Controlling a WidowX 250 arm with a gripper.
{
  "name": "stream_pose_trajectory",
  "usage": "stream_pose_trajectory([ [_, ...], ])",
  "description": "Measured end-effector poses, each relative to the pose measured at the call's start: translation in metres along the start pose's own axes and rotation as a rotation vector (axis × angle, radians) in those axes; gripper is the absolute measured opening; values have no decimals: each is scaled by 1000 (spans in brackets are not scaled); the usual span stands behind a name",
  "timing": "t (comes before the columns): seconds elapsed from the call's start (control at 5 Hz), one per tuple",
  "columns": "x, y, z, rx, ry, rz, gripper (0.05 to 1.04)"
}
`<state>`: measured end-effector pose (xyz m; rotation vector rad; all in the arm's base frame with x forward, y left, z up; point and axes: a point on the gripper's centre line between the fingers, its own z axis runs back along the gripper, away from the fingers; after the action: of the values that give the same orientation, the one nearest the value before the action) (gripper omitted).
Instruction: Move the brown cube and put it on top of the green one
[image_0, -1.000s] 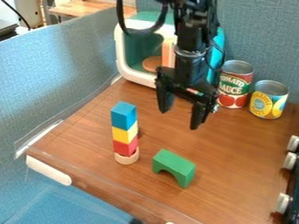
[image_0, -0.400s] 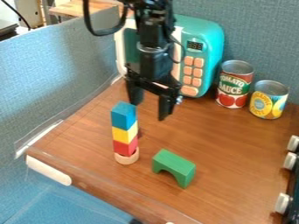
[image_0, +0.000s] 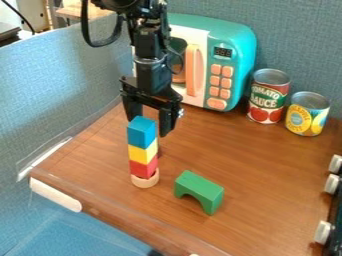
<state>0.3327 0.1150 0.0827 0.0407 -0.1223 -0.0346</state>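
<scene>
Front edge: a white handle (image_0: 56, 194) lies along the front edge of the surface (image_0: 267, 200), beside the front left corner.
Right edge: white knobs (image_0: 324, 232) line the right edge, fixed to a black unit (image_0: 336, 215).
Green arch block (image_0: 200, 189): stands on the surface near the middle of the front edge, solid side up, arch opening toward that edge.
Block stack: upright, near the front left corner, to the left of the green arch block and apart from it.
Stack order, bottom to top: light brown rounded piece (image_0: 145, 181), red block (image_0: 143, 167), yellow block (image_0: 143, 151), blue block (image_0: 141, 132).
Gripper (image_0: 149, 126): hangs just behind the top of the stack, toward the left edge, pointing down.
Fingers (image_0: 167, 121): set wide apart, nothing held between them; the blue block partly masks one tip. Contact with the block: cannot be determined.
Cans: tomato sauce can (image_0: 268, 97) and yellow-labelled can (image_0: 308, 114) stand upright, side by side, near the back right corner.
Toy microwave (image_0: 231, 77): teal and white, at the back edge, left of the cans.
Backdrop: blue-grey partitions (image_0: 294, 40) rise beyond the back edge and along the left edge.
</scene>
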Motion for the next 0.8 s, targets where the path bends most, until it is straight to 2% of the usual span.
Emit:
stream_pose_trajectory([
  [0.4, 11, 27, -22, -7, 38, 63, 999],
  [0.8, 14, 21, -42, -14, 94, 82, 999],
])
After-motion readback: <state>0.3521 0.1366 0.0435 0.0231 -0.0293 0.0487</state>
